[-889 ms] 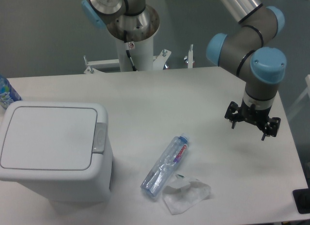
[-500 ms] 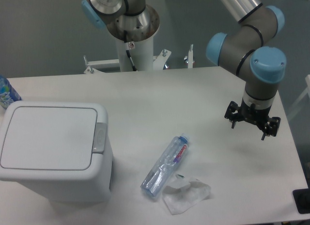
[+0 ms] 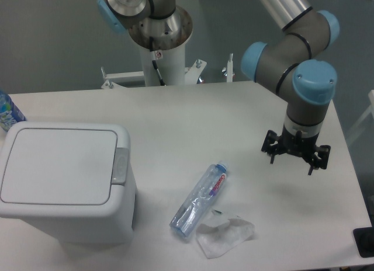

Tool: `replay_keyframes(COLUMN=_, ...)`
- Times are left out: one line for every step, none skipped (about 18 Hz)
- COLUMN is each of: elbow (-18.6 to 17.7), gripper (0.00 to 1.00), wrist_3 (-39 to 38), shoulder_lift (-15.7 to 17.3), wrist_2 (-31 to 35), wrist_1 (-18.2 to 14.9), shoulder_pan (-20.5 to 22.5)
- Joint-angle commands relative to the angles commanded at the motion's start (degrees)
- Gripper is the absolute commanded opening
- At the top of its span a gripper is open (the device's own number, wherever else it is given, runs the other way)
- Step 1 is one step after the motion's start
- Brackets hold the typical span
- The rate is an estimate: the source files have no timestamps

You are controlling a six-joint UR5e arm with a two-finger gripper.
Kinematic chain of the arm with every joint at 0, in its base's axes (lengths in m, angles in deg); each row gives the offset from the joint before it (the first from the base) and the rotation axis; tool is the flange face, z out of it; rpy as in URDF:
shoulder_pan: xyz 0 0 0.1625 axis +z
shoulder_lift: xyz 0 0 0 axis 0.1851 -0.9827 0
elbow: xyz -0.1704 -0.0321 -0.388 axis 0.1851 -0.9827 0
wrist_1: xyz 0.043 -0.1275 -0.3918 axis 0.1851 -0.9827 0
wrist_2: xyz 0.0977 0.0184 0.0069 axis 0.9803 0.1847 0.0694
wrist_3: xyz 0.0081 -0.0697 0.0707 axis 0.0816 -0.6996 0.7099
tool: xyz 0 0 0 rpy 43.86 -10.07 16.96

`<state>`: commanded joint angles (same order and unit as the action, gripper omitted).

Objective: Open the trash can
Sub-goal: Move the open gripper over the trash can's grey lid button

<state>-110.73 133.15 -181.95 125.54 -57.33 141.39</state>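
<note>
The trash can (image 3: 64, 183) is a big white boxy bin at the table's front left. Its flat lid (image 3: 57, 164) lies shut, and the grey push-button latch (image 3: 120, 166) sits on its right edge. My gripper (image 3: 290, 163) hangs over the right side of the table, far to the right of the bin, with its fingers spread open and nothing between them.
A crushed clear bottle (image 3: 200, 198) with a blue cap lies between bin and gripper. A crumpled clear wrapper (image 3: 225, 236) lies just below it. A blue-labelled bottle (image 3: 8, 112) stands at the left edge. The robot's base column (image 3: 160, 43) rises behind the table.
The gripper and wrist have shifted a little to the left and slightly down. The bin, bottle and wrapper have not moved.
</note>
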Motion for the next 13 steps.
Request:
replay_keyframes(elbow=0.2, gripper=1.00, wrist_3=-2.4, shoulder_lift=0.4, wrist_2=-1.8, wrist_1=0.0, shoulder_pan=-0.8)
replay_keyframes(elbow=0.6, gripper=1.00, wrist_3=-4.9, shoulder_lift=0.8, wrist_2=-3.8, wrist_1=0.0, shoulder_pan=-1.3)
replay_keyframes(elbow=1.2, gripper=1.00, wrist_3=-7.5, shoulder_lift=1.2, wrist_2=-6.0, wrist_1=0.0, shoulder_pan=-1.7)
replay_keyframes(elbow=1.8, gripper=1.00, wrist_3=-9.7, shoulder_lift=1.6, wrist_2=-8.3, wrist_1=0.0, shoulder_pan=-2.1)
replay_keyframes(elbow=2.5, gripper=1.00, wrist_3=-11.7, shoulder_lift=2.0, wrist_2=-10.8, wrist_1=0.0, shoulder_pan=-2.4)
replay_keyframes(elbow=2.7, gripper=1.00, wrist_3=-13.7, shoulder_lift=2.5, wrist_2=-12.8, wrist_1=0.0, shoulder_pan=-2.6)
replay_keyframes(elbow=2.8, gripper=1.00, wrist_3=-15.5, shoulder_lift=3.2, wrist_2=-14.5, wrist_1=0.0, shoulder_pan=-3.1)
replay_keyframes(elbow=3.0, gripper=1.00, wrist_3=-16.9, shoulder_lift=3.9, wrist_2=-15.7, wrist_1=0.0, shoulder_pan=-3.6)
replay_keyframes(elbow=3.2, gripper=1.00, wrist_3=-17.6, shoulder_lift=4.6, wrist_2=-16.5, wrist_1=0.1, shoulder_pan=-4.0)
replay_keyframes(elbow=3.4, gripper=1.00, wrist_3=-18.2, shoulder_lift=5.3, wrist_2=-17.1, wrist_1=0.0, shoulder_pan=-4.6)
replay_keyframes(elbow=3.4, gripper=1.00, wrist_3=-18.8, shoulder_lift=6.0, wrist_2=-17.8, wrist_1=0.0, shoulder_pan=-5.0)
replay_keyframes(elbow=3.4, gripper=1.00, wrist_3=-19.7, shoulder_lift=6.7, wrist_2=-18.6, wrist_1=0.0, shoulder_pan=-5.5)
replay_keyframes(elbow=3.4, gripper=1.00, wrist_3=-21.0, shoulder_lift=7.2, wrist_2=-19.1, wrist_1=0.0, shoulder_pan=-6.6)
